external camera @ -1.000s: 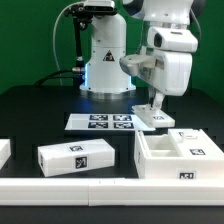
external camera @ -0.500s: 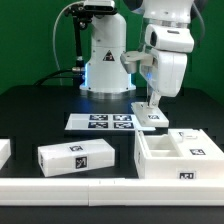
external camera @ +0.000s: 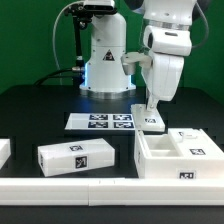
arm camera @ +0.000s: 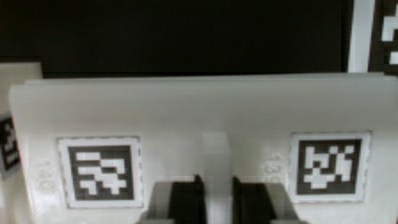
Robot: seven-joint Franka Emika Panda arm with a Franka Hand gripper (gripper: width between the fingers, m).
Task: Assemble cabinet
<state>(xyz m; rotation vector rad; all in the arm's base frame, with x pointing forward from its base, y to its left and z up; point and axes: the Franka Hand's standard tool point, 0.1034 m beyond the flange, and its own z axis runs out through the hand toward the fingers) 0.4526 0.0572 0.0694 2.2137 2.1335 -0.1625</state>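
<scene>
The gripper, jaws closed nearly together, is hovering at a small white tagged part just beside the marker board; whether it is pinching that part is unclear. The cabinet, bearing square black-and-white tags, is sitting near the marker board, on its camera side.

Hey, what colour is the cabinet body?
White cabinet, with black-and-white square tags; the exterior view shows it best.

Under the tool, the white part looks like smooth matt plastic, as does the nearby cabinet; the desk is matt black.
</scene>
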